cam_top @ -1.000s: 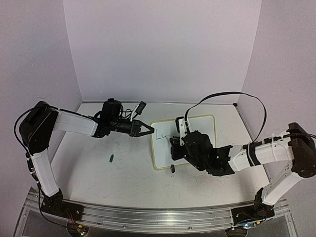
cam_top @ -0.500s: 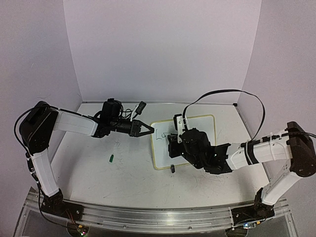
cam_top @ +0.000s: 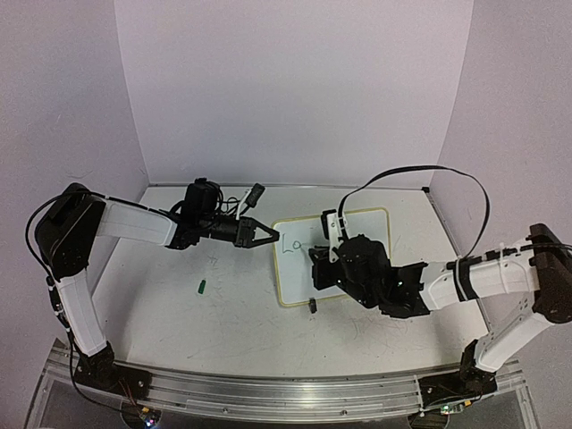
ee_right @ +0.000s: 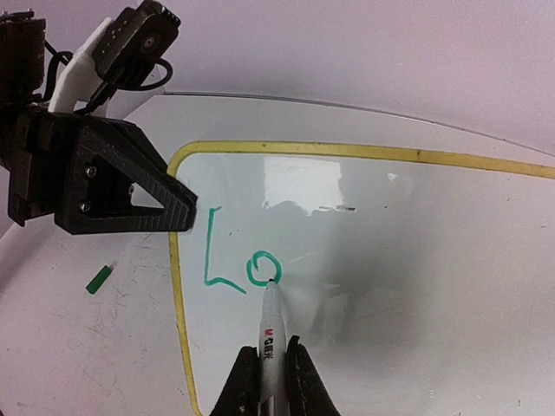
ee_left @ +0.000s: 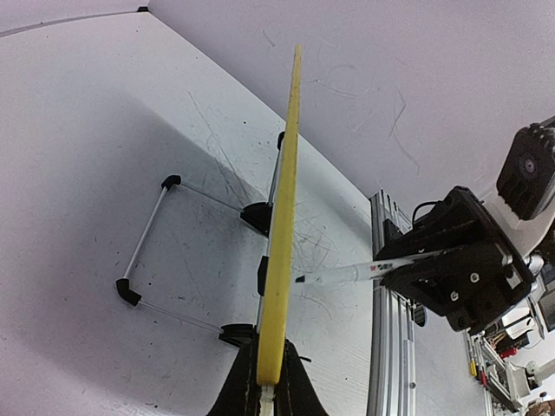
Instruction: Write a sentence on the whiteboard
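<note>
Green lettering (ee_right: pixel 234 264) reading "Lo" marks the whiteboard (cam_top: pixel 297 273) at centre frame, its left edge pinched in the left gripper (cam_top: pixel 268 236); the right gripper (ee_right: pixel 267 360), clamped on a marker (ee_right: pixel 269 321) touching the "o", likely must lift and start the next letter rightward.

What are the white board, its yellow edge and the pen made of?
Small white rectangular board: smooth glossy coating, probably; it mirrors shadows. Thin yellow frame: likely matte plastic, evenly coloured. White marker pen: seemingly hard plastic, printed lettering.

White whiteboard (ee_right: pixel 416 243), yellow-framed, green lettering (ee_right: pixel 208 251); white pen (ee_right: pixel 270 334); small green piece (ee_right: pixel 99 279), perhaps a cap, on white table (ee_right: pixel 87 347).
</note>
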